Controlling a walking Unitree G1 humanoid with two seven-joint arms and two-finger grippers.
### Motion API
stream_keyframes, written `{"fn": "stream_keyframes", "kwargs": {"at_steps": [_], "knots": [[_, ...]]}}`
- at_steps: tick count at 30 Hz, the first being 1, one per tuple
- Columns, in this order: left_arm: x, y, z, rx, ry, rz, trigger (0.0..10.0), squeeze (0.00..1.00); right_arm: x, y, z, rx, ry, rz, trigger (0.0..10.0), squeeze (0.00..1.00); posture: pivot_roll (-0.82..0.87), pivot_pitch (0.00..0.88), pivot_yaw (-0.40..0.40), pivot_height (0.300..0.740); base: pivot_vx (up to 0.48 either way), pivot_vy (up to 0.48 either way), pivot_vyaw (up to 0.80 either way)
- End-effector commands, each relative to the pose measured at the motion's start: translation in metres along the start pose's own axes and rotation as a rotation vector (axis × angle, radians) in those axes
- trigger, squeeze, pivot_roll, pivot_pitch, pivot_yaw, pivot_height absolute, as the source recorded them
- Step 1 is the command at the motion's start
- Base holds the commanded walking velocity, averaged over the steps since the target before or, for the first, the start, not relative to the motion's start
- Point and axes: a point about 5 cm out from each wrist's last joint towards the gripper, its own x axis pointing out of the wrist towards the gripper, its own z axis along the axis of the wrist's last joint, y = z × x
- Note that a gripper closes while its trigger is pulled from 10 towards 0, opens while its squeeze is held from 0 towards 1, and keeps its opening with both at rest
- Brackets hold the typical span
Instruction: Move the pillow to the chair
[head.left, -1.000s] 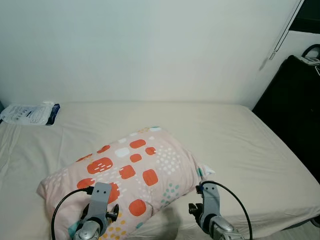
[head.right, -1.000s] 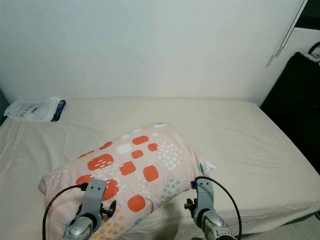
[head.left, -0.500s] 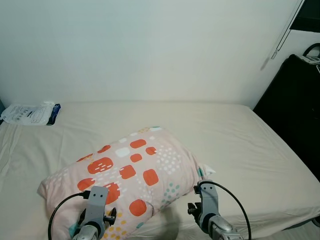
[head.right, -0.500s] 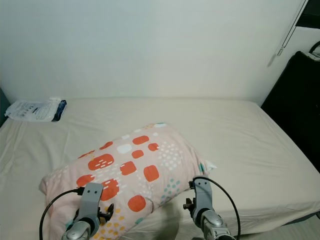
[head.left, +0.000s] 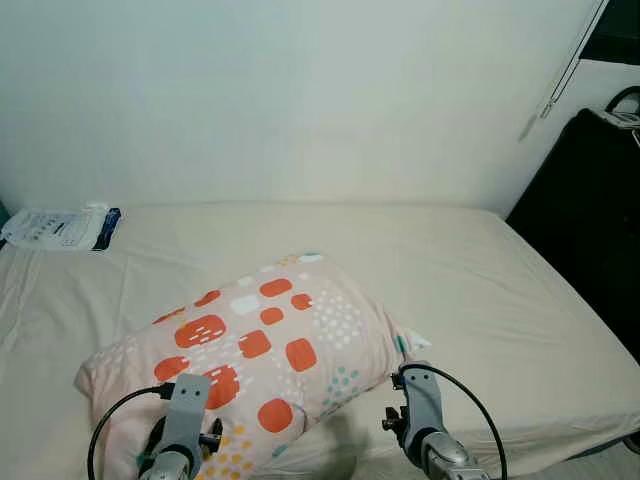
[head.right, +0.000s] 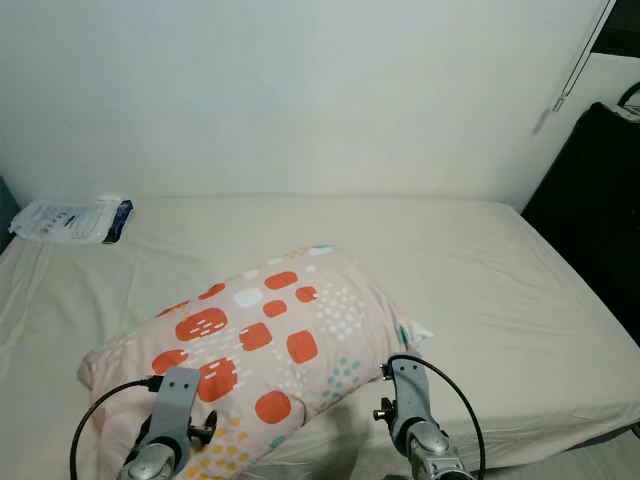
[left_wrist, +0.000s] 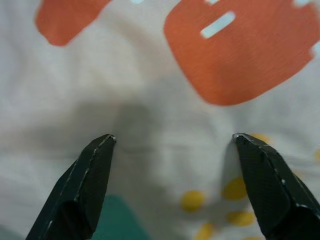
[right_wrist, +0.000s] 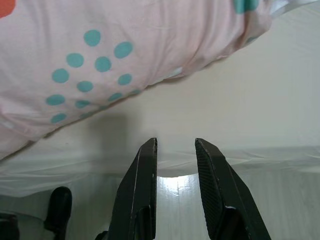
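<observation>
Two grippers sit at the near edge of the bed (head.left: 520, 300). The left gripper (left_wrist: 172, 145) has its fingers spread wide just over the patterned cover of the pillow (head.left: 255, 350), above its near left end. The right gripper (right_wrist: 175, 150) has its fingers drawn close together with a narrow gap between them, holding nothing, and points at the sheet at the mattress edge, just below the pillow's near right side.

The pillow lies diagonally across the near part of the bed, pink with orange patches and teal dots, one end toward the robot's left and the other toward the middle of the mattress. It looks plump, soft and light (the cover creases loosely), so it should sag if lifted at one point. A firm pinch of a fold of fabric near each end, or a squeeze on the two long sides, seems the safest hold; the cloth looks unlikely to slip.

Farther back, a white packet (head.left: 55, 228) lies near the wall at the bed's far left. No chair can be made out with certainty.
</observation>
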Motion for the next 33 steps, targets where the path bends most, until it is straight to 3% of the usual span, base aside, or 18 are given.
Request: {"fn": "stream_keyframes", "kwargs": {"at_steps": [1,4,8,13,17,21,26,32,33], "knots": [[-0.001,0.004,-0.003,0.087,-0.002,0.028,10.0,0.00,-0.001,-0.004,-0.002,0.003,0.001,-0.020,10.0,0.00,0.11,0.000,-0.108,0.740,0.000,0.000,0.00],[-0.001,0.003,0.000,0.094,-0.034,0.043,10.0,0.00,-0.001,-0.002,-0.004,0.000,0.008,-0.008,10.0,0.00,0.11,0.000,-0.111,0.740,0.000,0.000,0.00],[-0.001,-0.002,0.000,-0.042,-0.026,0.028,10.0,0.00,-0.001,-0.001,-0.005,0.000,0.013,-0.002,10.0,0.00,0.12,0.000,-0.121,0.740,0.000,0.000,0.00],[0.000,-0.004,-0.003,-0.075,0.026,0.008,10.0,0.00,0.000,0.001,-0.003,-0.010,0.013,0.004,10.0,0.00,0.12,0.000,-0.123,0.740,0.000,0.000,0.00],[-0.002,-0.010,-0.005,-0.204,0.026,-0.060,10.0,0.00,0.001,0.002,-0.001,-0.005,0.012,0.005,10.0,0.00,0.12,0.000,-0.122,0.740,0.000,0.000,0.00],[-0.003,-0.009,-0.008,-0.238,0.039,-0.054,10.0,0.00,0.000,0.003,-0.002,0.009,0.016,0.010,10.0,0.00,0.11,0.000,-0.120,0.740,0.000,0.000,0.00],[-0.003,-0.018,-0.010,-0.405,0.089,-0.095,10.0,0.00,0.000,0.000,-0.004,0.063,0.021,-0.021,10.0,0.00,0.11,0.000,-0.121,0.740,0.000,0.000,0.00],[0.000,-0.023,0.001,-0.371,0.041,-0.077,10.0,0.00,0.000,-0.003,-0.003,0.037,0.036,-0.020,10.0,0.00,0.12,0.000,-0.137,0.740,0.000,0.000,0.00],[0.000,-0.025,0.003,-0.297,0.031,-0.091,10.0,0.00,0.000,-0.002,-0.002,-0.005,0.038,-0.007,10.0,0.00,0.12,0.000,-0.136,0.740,0.000,0.000,0.00]]}}
